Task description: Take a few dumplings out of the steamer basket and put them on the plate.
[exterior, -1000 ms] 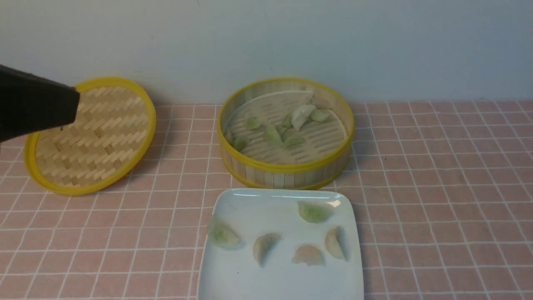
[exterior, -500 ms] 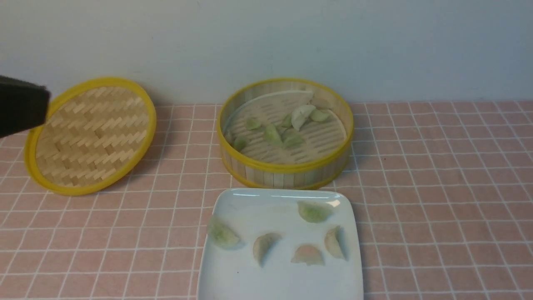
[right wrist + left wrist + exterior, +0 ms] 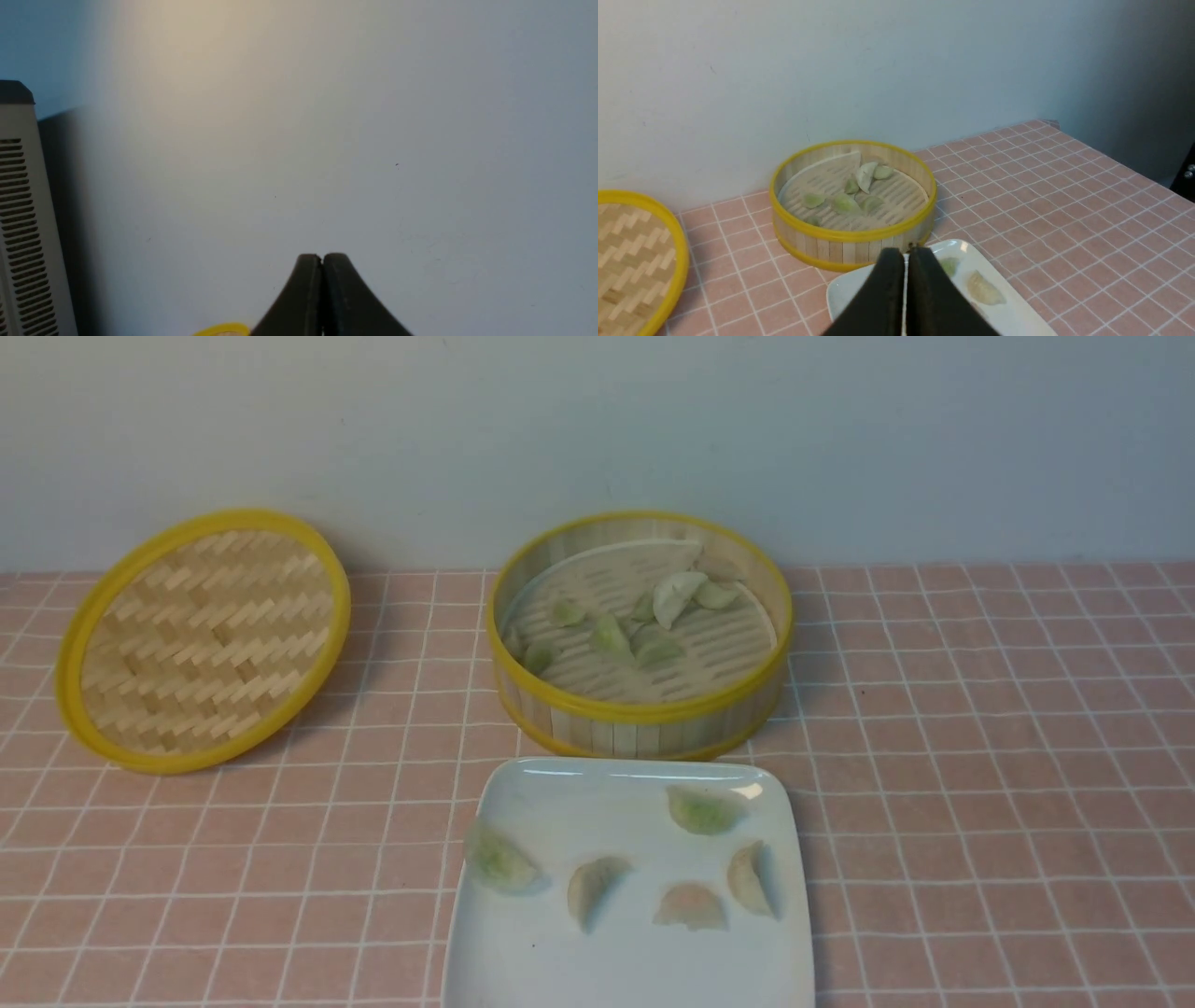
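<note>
The bamboo steamer basket [image 3: 644, 717] [image 3: 845, 245] stands at the back centre of the table with several pale green and whitish dumplings [image 3: 611, 637] [image 3: 843, 203] on its slatted floor. In front of it lies the white square plate [image 3: 560, 803] [image 3: 840, 294], and several dumplings [image 3: 702, 811] [image 3: 983, 289] rest on it. Neither arm shows in the front view. In the left wrist view my left gripper [image 3: 905, 254] is shut and empty, raised off to the left of the plate. My right gripper [image 3: 322, 257] is shut and empty, facing the bare wall.
The flat woven lid [image 3: 201, 639] [image 3: 630, 261] with a yellow rim leans at the back left. A pink tiled cloth [image 3: 980, 756] covers the table, whose right corner [image 3: 1048, 123] shows in the left wrist view. A grey vented unit [image 3: 23, 224] stands by the wall.
My left arm has drawn back to the left and left the front view; it no longer covers the lid. The dumplings, basket and plate have not moved.
</note>
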Available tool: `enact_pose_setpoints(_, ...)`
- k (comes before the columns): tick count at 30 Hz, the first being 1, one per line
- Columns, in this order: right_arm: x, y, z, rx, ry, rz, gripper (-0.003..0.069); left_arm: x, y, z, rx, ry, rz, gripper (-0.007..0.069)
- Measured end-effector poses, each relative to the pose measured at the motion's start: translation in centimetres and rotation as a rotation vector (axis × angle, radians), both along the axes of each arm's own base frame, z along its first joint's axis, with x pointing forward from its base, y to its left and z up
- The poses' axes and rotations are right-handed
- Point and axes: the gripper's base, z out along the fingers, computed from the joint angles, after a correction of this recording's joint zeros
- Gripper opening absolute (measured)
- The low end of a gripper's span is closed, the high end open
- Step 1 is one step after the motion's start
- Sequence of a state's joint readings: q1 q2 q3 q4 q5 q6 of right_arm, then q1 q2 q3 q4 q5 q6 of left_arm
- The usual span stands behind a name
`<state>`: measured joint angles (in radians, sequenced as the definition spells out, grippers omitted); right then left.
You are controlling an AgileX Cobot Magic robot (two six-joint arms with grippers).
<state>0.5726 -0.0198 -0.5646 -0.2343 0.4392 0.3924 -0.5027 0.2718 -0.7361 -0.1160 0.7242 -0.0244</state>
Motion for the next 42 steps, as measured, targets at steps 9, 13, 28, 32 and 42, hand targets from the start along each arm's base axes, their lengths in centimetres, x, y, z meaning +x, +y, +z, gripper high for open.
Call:
enact_pose_setpoints(9, 0.0, 0.0, 0.0, -0.001, 0.002, 0.0, -0.0013, 0.8, -0.4, -2.9, 0.042, 0.073, -0.002, -0.0006)
enact_pose_setpoints(13, 0.0, 0.0, 0.0, -0.001, 0.002, 0.0, -0.0013, 1.3, -0.5, -3.7, 0.078, 0.059, 0.012, -0.0006)
enact_pose_setpoints(28, 0.0, 0.0, 0.0, -0.001, 0.002, 0.0, -0.0013, 3.3, 1.4, -16.6, 0.124, -0.063, 0.442, -0.0006)
enact_pose_setpoints(32, 0.0, 0.0, 0.0, -0.001, 0.002, 0.0, -0.0013, 3.2, 1.8, -19.0, 0.141, -0.015, 0.499, -0.0006)
enact_pose_setpoints(42, 0.0, 0.0, 0.0, -0.001, 0.002, 0.0, -0.0013, 3.0, 1.8, -20.1, 0.169, 0.097, 0.499, -0.0006)
